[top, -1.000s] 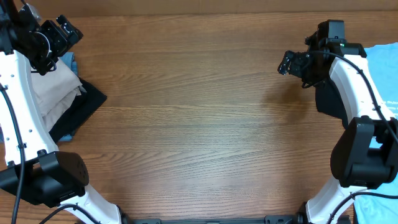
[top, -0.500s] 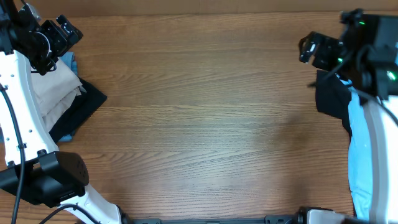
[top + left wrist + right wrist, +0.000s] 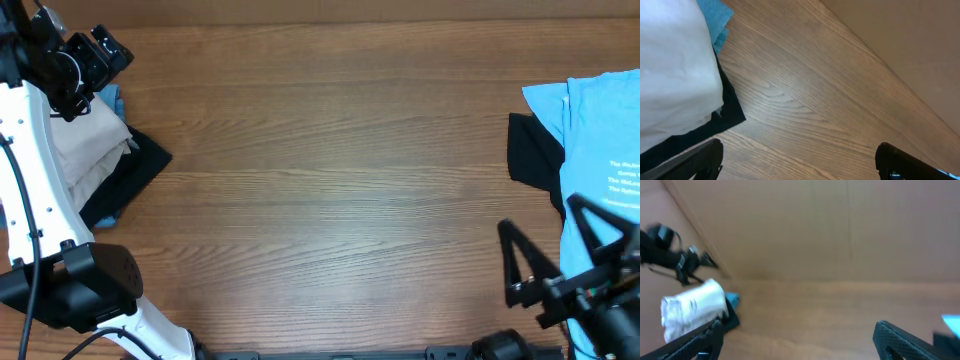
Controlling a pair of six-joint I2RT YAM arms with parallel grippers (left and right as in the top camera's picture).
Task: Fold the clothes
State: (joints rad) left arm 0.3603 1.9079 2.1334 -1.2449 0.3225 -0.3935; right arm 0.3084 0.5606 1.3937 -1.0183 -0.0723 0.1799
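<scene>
Black fingers (image 3: pixel 520 262) of the right gripper (image 3: pixel 538 213) stood spread wide and empty over the near right corner of the wooden table (image 3: pixel 330 190). Beyond them the light blue T-shirt (image 3: pixel 600 130) lay partly over a black garment (image 3: pixel 530 155). At the far left, the left gripper (image 3: pixel 800 147), also spread and empty, hung beside beige trousers (image 3: pixel 85 150) on black cloth (image 3: pixel 140 170).

My hand (image 3: pixel 797 330) hangs wide open, its dark fingers (image 3: pixel 910 342) at the near corners, nothing between them. Far left on the counter (image 3: pixel 815 310) lies a blurred pale bundle of clothes (image 3: pixel 692 307), blue and black at its right edge, the other arm (image 3: pixel 675 260) above it.
</scene>
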